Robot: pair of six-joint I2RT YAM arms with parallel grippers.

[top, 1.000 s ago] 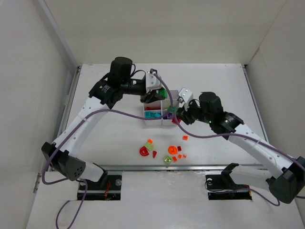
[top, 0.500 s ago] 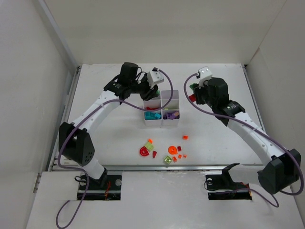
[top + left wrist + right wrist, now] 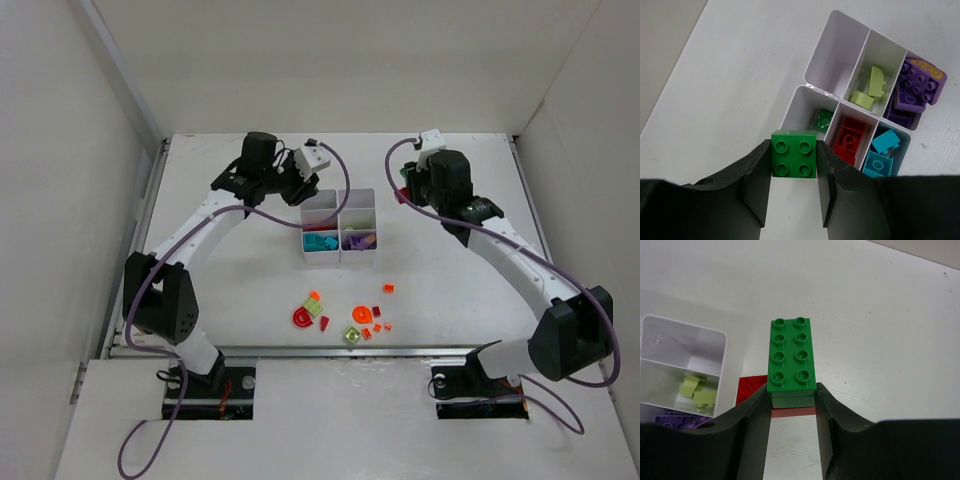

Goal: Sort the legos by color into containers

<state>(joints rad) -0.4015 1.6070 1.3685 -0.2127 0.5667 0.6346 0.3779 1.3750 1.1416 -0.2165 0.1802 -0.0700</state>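
Bricks [image 3: 850,139] lie sorted in five cells of the organiser [image 3: 832,55], and red, orange and lime pieces [image 3: 362,314] sit loose near the front edge of the table [image 3: 230,280]. Left gripper [image 3: 793,150] clamps a square green brick [image 3: 793,155] just beside the organiser. Right gripper [image 3: 791,390] clamps a long green brick [image 3: 790,355] with a red piece [image 3: 751,388] under it, near the organiser's opposite side.

Loose legos [image 3: 361,314] lie on the table [image 3: 250,290] before the containers [image 3: 339,225].
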